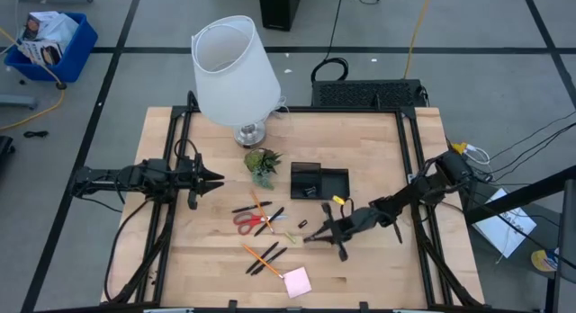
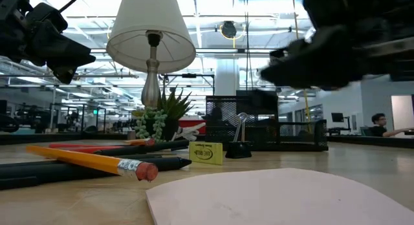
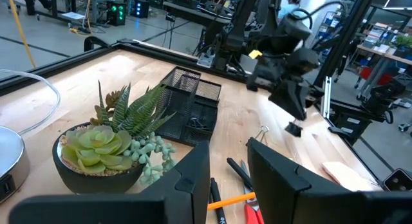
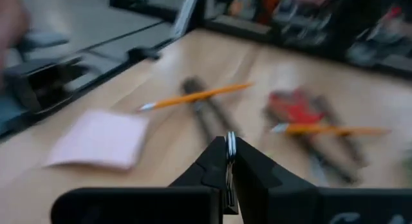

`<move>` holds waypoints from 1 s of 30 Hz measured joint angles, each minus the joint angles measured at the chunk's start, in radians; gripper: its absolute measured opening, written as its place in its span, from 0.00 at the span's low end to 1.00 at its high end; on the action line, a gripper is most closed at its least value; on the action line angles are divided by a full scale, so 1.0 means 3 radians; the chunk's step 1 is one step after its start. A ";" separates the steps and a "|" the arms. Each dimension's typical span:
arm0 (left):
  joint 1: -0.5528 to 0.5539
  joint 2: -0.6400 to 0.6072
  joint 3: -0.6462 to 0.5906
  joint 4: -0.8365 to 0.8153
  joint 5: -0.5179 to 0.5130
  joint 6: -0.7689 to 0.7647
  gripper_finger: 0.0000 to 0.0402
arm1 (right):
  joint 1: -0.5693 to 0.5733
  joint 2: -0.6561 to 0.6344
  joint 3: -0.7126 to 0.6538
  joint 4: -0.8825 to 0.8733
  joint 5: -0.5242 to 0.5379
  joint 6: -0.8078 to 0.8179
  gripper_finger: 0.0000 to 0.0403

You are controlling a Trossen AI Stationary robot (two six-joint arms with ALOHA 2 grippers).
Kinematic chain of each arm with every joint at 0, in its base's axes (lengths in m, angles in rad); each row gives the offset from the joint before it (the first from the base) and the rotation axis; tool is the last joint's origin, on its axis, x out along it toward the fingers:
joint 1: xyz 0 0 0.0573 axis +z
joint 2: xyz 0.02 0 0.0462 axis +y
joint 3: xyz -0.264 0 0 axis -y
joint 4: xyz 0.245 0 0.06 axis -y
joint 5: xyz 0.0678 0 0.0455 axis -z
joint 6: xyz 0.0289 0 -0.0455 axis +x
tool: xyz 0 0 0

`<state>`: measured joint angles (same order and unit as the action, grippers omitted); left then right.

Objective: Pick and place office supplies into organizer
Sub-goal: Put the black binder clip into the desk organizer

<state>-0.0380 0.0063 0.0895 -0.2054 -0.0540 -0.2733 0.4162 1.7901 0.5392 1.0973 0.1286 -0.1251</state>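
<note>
Red-handled scissors (image 1: 245,219), dark pens (image 1: 270,219), an orange pencil (image 1: 259,255) and a pink sticky pad (image 1: 297,281) lie flat on the wooden table, near of the black organizer (image 1: 333,181). A dark clip (image 1: 303,225) with a wire handle stands on the table. My right gripper (image 1: 308,239) hovers just near of that clip, shut on another small clip (image 3: 294,129). My left gripper (image 1: 219,180) waits open at the table's left, above the wood, nothing between its fingers. My right gripper pinches thin silver wire (image 4: 230,141) between its two fingertips; it seems to be the clip's handle. The fingers come nearly level from the table's right side. A small dark piece, seemingly the clip's body, hangs just below the fingertips in the left wrist view, apparently clear of the table.
A white-shaded lamp (image 1: 236,75) and a small potted plant (image 1: 263,165) stand at the back, left of the organizer. A small yellow piece (image 2: 206,152) lies among the pens. Bare wood stretches right of the organizer and along the near edge.
</note>
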 joint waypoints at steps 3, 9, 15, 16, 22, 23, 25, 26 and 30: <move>-0.0001 0.0000 0.0000 0.0001 0.0000 0.0000 0.27 | -0.0140 -0.0004 0.0000 0.0159 0.0358 -0.0264 0.04; -0.0001 0.0000 0.0000 0.0000 0.0000 0.0000 0.27 | -0.0558 -0.0004 0.0000 0.0167 0.0702 -0.0546 0.04; -0.0001 0.0000 0.0000 0.0001 0.0000 0.0000 0.27 | -0.1003 -0.0003 0.0000 0.0072 0.0703 -0.0105 0.04; -0.0001 0.0000 0.0000 0.0001 0.0000 0.0000 0.27 | -0.1041 -0.0003 0.0000 0.0040 0.0702 0.0011 0.04; -0.0001 0.0000 0.0000 0.0000 0.0000 0.0000 0.27 | -0.1094 -0.0003 0.0000 -0.0285 0.0696 0.0202 0.04; -0.0001 0.0000 0.0000 0.0001 0.0000 0.0000 0.27 | -0.1094 -0.0003 -0.0001 -0.0310 0.0697 0.0203 0.04; 0.0000 0.0000 0.0000 0.0000 0.0000 0.0000 0.27 | -0.1086 -0.0002 -0.0001 -0.0345 0.0697 0.0259 0.04; 0.0000 0.0000 0.0000 0.0001 0.0000 0.0000 0.27 | -0.1079 -0.0003 -0.0001 -0.0364 0.0700 0.0324 0.04; -0.0001 0.0000 0.0000 0.0001 0.0000 0.0000 0.27 | -0.1080 -0.0001 -0.0001 -0.0356 0.0701 0.0436 0.06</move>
<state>-0.0383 0.0063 0.0895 -0.2050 -0.0540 -0.2733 0.0922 1.7897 0.5388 0.9907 0.3388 0.0057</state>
